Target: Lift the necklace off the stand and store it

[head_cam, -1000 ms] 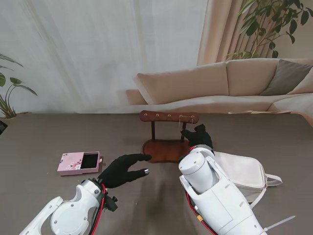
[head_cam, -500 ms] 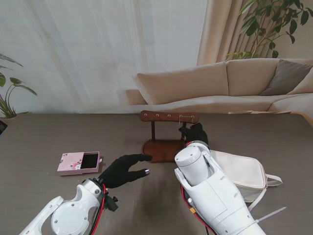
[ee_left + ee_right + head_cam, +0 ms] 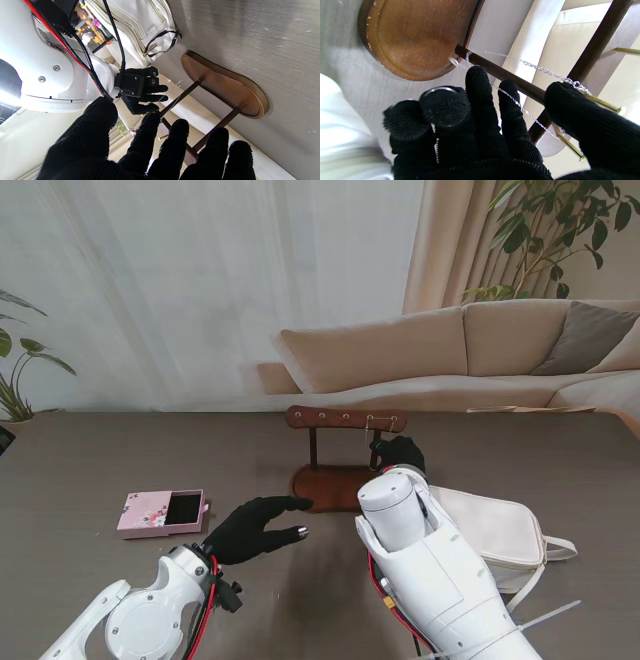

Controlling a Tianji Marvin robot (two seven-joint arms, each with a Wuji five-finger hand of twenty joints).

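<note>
The brown wooden stand (image 3: 338,480) is at the table's middle, with brass pegs along its top bar (image 3: 345,418). A thin silver necklace (image 3: 545,71) hangs from the pegs (image 3: 602,102) at the bar's right end (image 3: 378,423). My right hand (image 3: 398,452) is at that end beside the right post (image 3: 510,77). Its fingers are spread inside the chain loop and its thumb (image 3: 570,100) touches the chain at a peg, without pinching it. My left hand (image 3: 255,525) hovers open, nearer to me than the stand's base (image 3: 225,85). The pink box (image 3: 163,512) lies open at the left.
A white handbag (image 3: 495,530) lies right of the stand, close under my right forearm. A beige sofa (image 3: 450,350) and curtains stand beyond the table's far edge. Plants are at the far left and the far right.
My right hand has moved a little farther from me, toward the pegs that carry the necklace. The left hand, box and stand have not moved.
</note>
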